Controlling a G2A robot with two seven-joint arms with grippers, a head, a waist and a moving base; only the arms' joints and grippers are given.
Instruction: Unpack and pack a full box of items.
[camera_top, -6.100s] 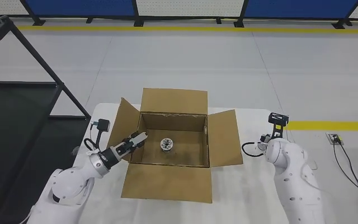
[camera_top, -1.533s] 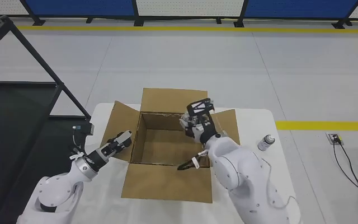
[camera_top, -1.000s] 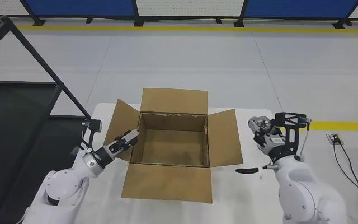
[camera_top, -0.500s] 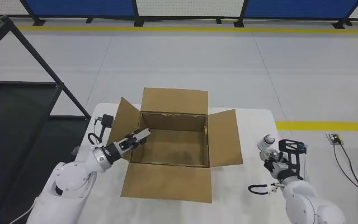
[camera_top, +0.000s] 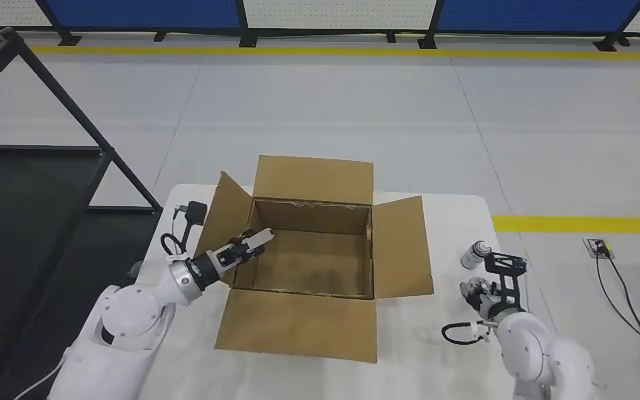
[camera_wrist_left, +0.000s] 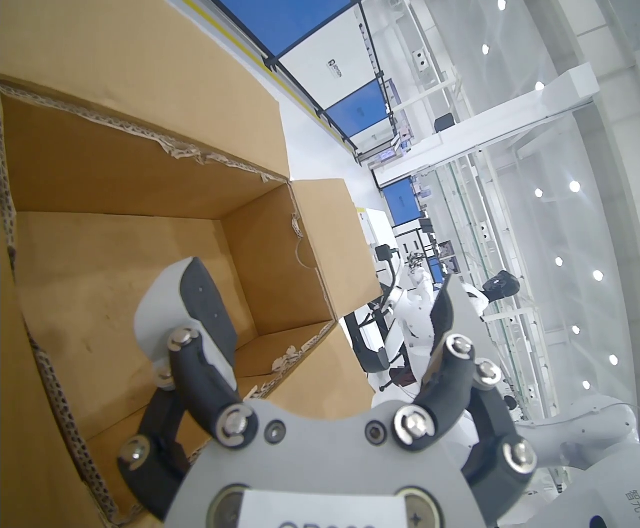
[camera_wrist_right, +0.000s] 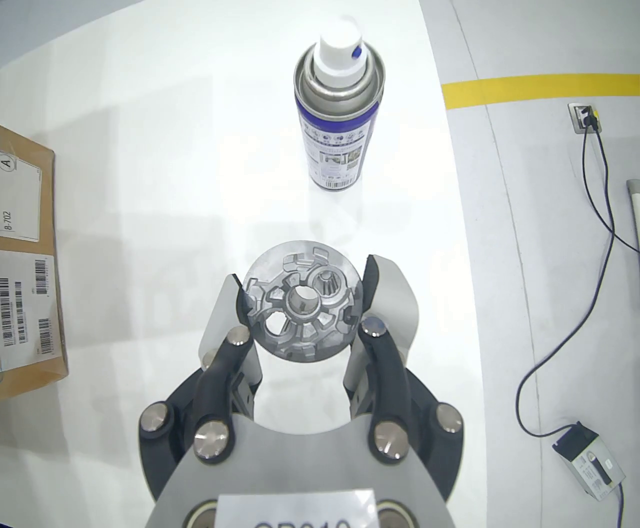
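Note:
An open cardboard box (camera_top: 300, 325) stands mid-table, its inside bare (camera_wrist_left: 125, 165). My left gripper (camera_top: 250, 243) is open over the box's left wall, with nothing between its fingers (camera_wrist_left: 200, 300). A round grey metal part (camera_wrist_right: 302, 312) with a hub and cut-outs sits between the fingers of my right gripper (camera_wrist_right: 302, 300), which is shut on it low over the white table (camera_wrist_right: 150, 125). That gripper (camera_top: 478, 295) is right of the box, just in front of an upright blue spray can (camera_wrist_right: 337, 115) (camera_top: 480, 253).
The box's labelled right flap (camera_wrist_right: 25, 250) lies beside the right gripper. The table's right edge is close to the can, with a floor socket (camera_top: 597, 247) and cable beyond. A black frame (camera_top: 60, 180) stands left of the table.
The metal part left the box: my right arm carried it out to the table's right side and lowered it near the spray can. My left gripper shifted slightly along the left flap.

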